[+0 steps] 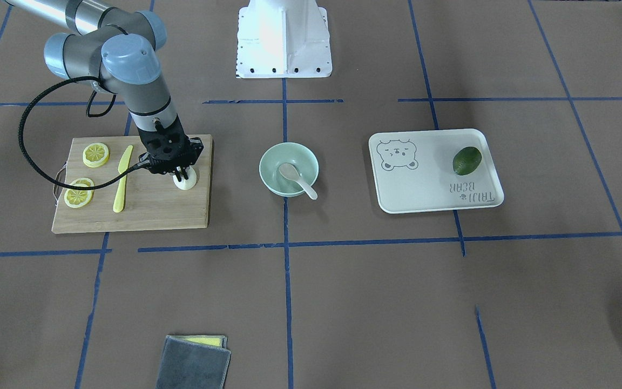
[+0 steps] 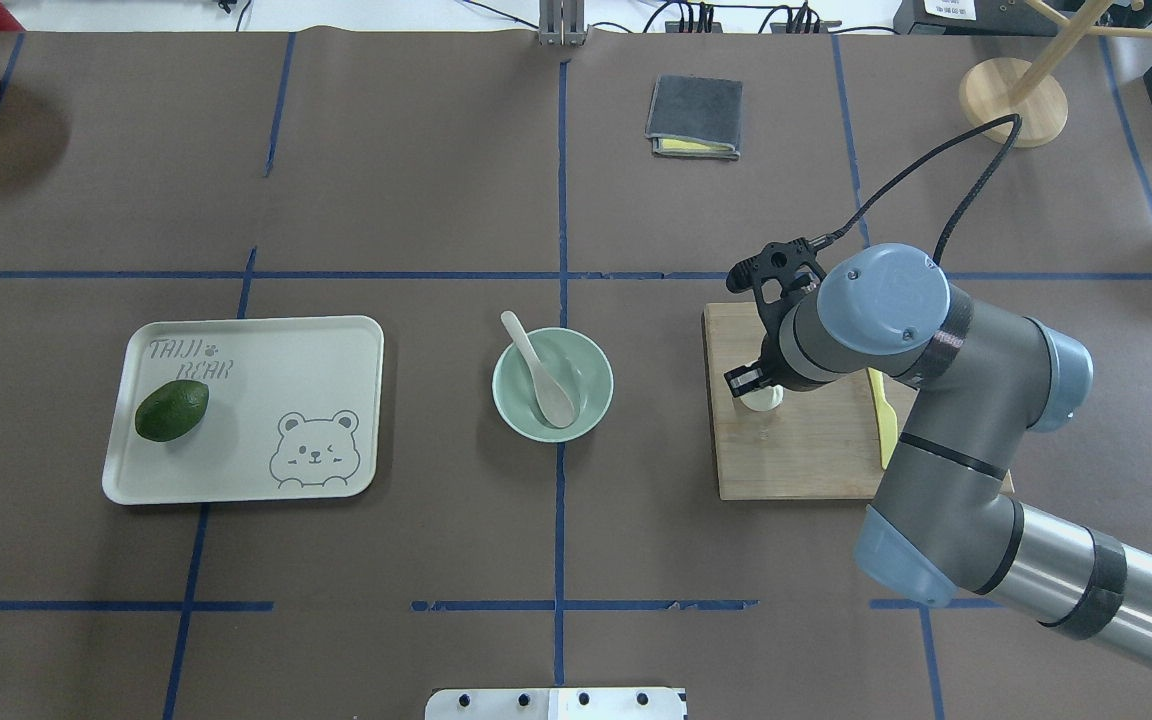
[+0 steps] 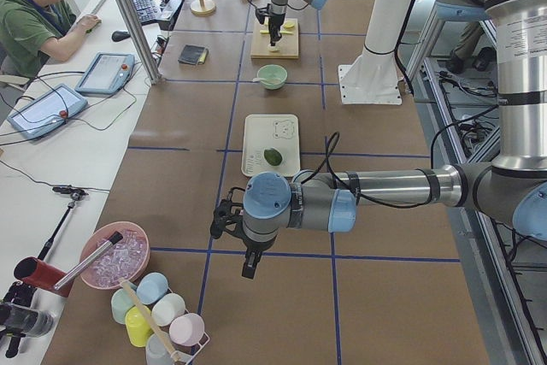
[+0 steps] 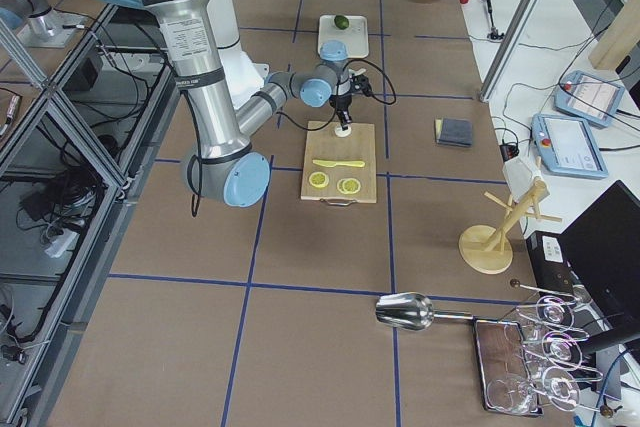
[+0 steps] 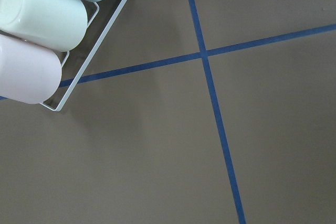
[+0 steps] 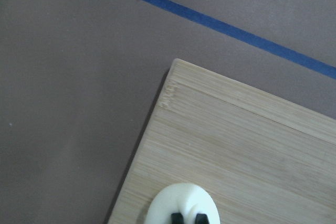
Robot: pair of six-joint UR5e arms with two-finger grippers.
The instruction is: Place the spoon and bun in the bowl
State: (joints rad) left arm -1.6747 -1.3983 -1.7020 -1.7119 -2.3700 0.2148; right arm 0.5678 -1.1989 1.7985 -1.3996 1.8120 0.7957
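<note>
The white bun (image 1: 187,182) sits on the wooden cutting board (image 1: 154,210), near the middle of its edge on the bowl's side. My right gripper (image 1: 182,174) points straight down onto the bun's top. In the right wrist view its two fingertips (image 6: 179,217) stand close together, pinched on the bun (image 6: 181,200). The mint-green bowl (image 1: 268,162) stands at the table's middle with the off-white spoon (image 1: 297,178) in it, handle over the rim. My left gripper (image 3: 249,264) shows only in the exterior left view, far from these things; I cannot tell whether it is open or shut.
Two lemon slices (image 1: 96,154) and a yellow knife (image 1: 122,178) lie on the board. The bear tray (image 1: 424,183) holds an avocado (image 1: 467,160). A folded grey cloth (image 1: 195,362) lies at the operators' edge. A rack of cups (image 5: 42,24) is near the left wrist.
</note>
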